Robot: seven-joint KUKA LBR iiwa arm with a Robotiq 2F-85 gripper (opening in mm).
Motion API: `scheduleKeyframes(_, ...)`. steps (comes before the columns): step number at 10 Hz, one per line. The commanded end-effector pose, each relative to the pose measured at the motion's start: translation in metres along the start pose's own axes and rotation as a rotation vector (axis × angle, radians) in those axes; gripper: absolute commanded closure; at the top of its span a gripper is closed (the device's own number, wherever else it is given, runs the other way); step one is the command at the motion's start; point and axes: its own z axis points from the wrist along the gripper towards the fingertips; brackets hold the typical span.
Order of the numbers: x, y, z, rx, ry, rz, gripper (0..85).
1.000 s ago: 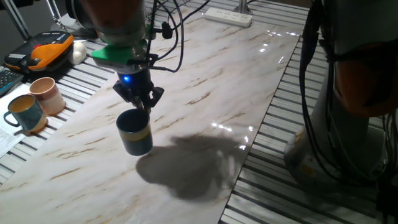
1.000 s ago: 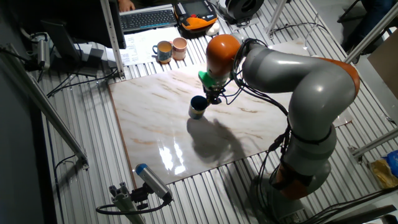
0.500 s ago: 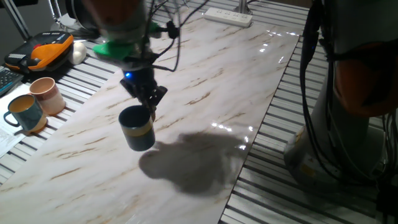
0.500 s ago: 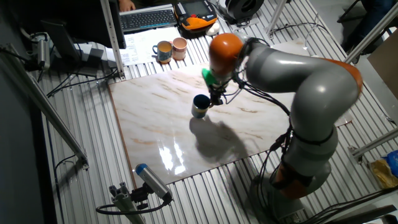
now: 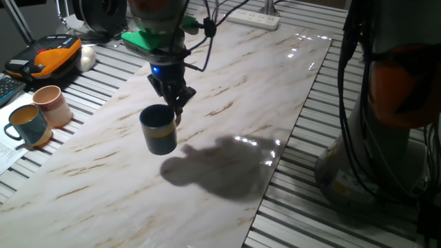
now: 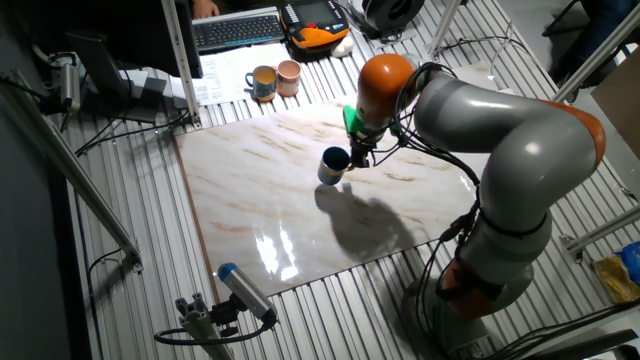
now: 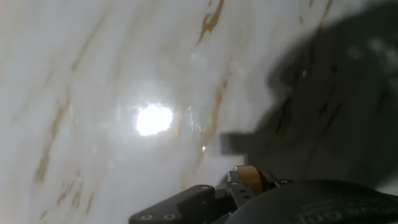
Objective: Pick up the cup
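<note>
The cup is a dark teal-blue mug with a yellow-tan band around its middle. It hangs tilted above the marble tabletop, held by its handle. My gripper is shut on the cup's handle. In the other fixed view the cup hangs just left of the gripper. In the hand view my gripper's dark body and the cup's yellow handle show at the bottom edge, with the tabletop far below.
A lighter teal mug and a pale pink cup stand off the marble top at the left. An orange and black device lies behind them. A power strip lies at the far end. The arm's shadow falls on the tabletop.
My gripper has carried the cup to the right. The cup stays gripped and tilted.
</note>
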Motion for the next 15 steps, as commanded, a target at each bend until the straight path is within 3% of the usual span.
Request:
scheduleKeyframes(1, -0.001, -0.002, -0.001, 0.004, -0.006, -0.001, 85.0)
scheduleKeyframes(5, -0.011, -0.012, -0.007, 0.041, -0.059, -0.107, 85.0)
scheduleKeyframes(6, -0.014, -0.011, -0.008, 0.028, -0.045, -0.116, 85.0)
scheduleKeyframes(8, -0.013, -0.004, -0.001, 0.034, -0.049, -0.105, 85.0)
scheduleKeyframes(11, -0.021, 0.003, 0.005, 0.012, -0.022, -0.095, 85.0)
scheduleKeyframes(14, -0.039, 0.004, 0.006, -0.007, 0.002, -0.098, 85.0)
scheduleKeyframes(15, -0.041, 0.007, 0.010, -0.012, 0.009, -0.101, 85.0)
